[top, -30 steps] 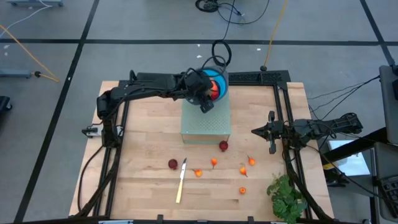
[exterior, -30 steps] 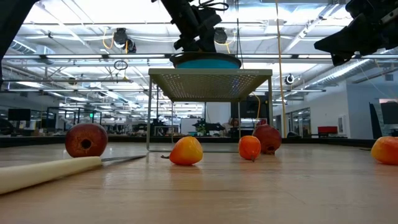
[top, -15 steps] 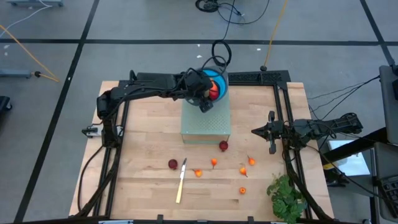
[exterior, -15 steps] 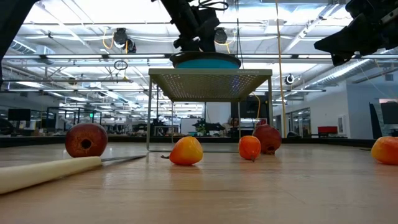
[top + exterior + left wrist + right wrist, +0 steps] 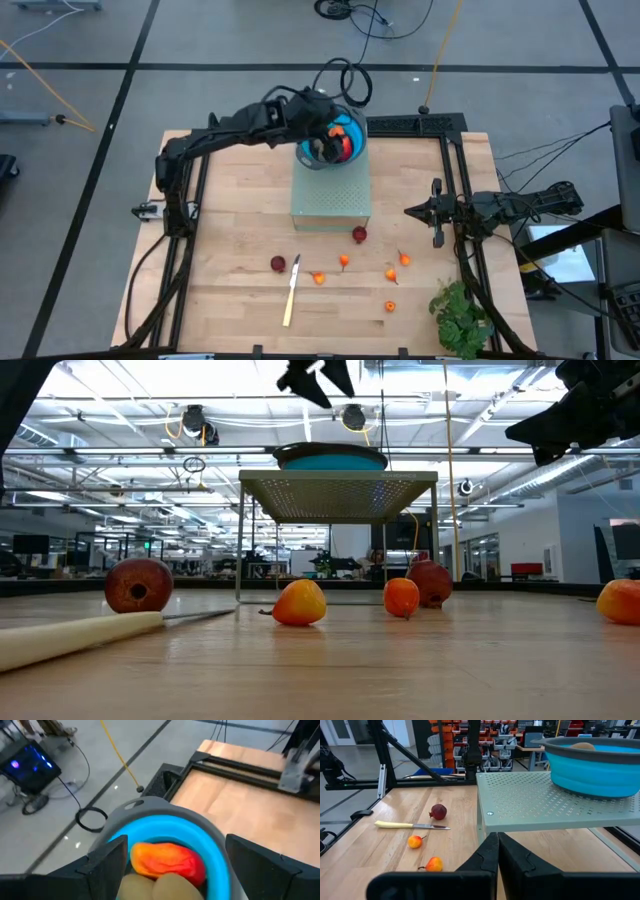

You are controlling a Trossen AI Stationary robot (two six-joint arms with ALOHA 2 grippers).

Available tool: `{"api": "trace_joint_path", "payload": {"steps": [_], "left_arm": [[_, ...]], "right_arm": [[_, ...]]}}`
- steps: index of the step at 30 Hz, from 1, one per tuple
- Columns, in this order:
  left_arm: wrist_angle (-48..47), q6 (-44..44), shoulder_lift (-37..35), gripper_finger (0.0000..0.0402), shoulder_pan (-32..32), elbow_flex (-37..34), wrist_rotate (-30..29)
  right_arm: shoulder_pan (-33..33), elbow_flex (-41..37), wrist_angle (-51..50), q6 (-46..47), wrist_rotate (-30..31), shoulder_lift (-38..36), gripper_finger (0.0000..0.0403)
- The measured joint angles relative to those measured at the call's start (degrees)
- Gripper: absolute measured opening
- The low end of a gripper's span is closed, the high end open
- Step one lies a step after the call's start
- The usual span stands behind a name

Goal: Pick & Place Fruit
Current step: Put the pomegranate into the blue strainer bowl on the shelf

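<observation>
Left arm reached across upper centre of the high view, left gripper (image 5: 322,148) hovering above the blue bowl (image 5: 356,138), fingers spread wide and empty. From its wrist cam the two dark fingers (image 5: 107,862) flanked the bowl rim, clear of it. Bowl sat on the perforated grey stand (image 5: 331,200); inside it the red-orange oblong fruit (image 5: 167,860) lay against an olive-brown kiwi-like piece (image 5: 150,887).

Right arm parked at right centre of the high view, right gripper (image 5: 436,224) pointing toward the stand, fingers pressed together, nothing in them.

Rest of the fruit lay on the wooden table (image 5: 230,200) in the lower middle of the high view: two dark red balls (image 5: 278,263), one just below the stand's lower right corner, plus several small orange pieces (image 5: 344,260) scattered between. Pale-handled knife (image 5: 290,295) lay beside the left red ball. Leafy green bunch (image 5: 458,315) sat lower right.
</observation>
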Motion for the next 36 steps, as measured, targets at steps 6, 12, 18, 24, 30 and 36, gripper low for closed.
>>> {"api": "trace_joint_path", "payload": {"steps": [6,12,18,24,30,36], "left_arm": [[-6.90,-6.42,-0.09,0.0335,-2.27,5.14,-0.01],[-7.33,-7.78,-0.61,0.0335,-5.17,5.16,0.00],[-7.32,-9.07,-0.61,0.0335,-7.75,5.16,-1.37],[-7.32,-13.56,-0.61,0.0335,-9.27,5.14,-1.40],[-10.30,-22.02,-0.61,0.0335,-11.96,5.14,-1.36],[-17.51,-34.53,-0.61,0.0335,-15.96,5.14,-1.39]], "right_arm": [[0.02,0.00,0.00,0.01,-0.03,0.01,0.0000],[0.02,0.00,-0.02,0.00,-0.04,0.01,0.0000],[0.02,0.00,0.00,0.00,-0.05,0.01,0.0000],[0.02,0.00,0.00,0.00,-0.06,0.02,0.0000],[0.02,0.00,0.00,0.00,-0.07,0.02,0.0000],[0.02,0.00,0.00,0.00,-0.08,0.02,0.0000]]}}
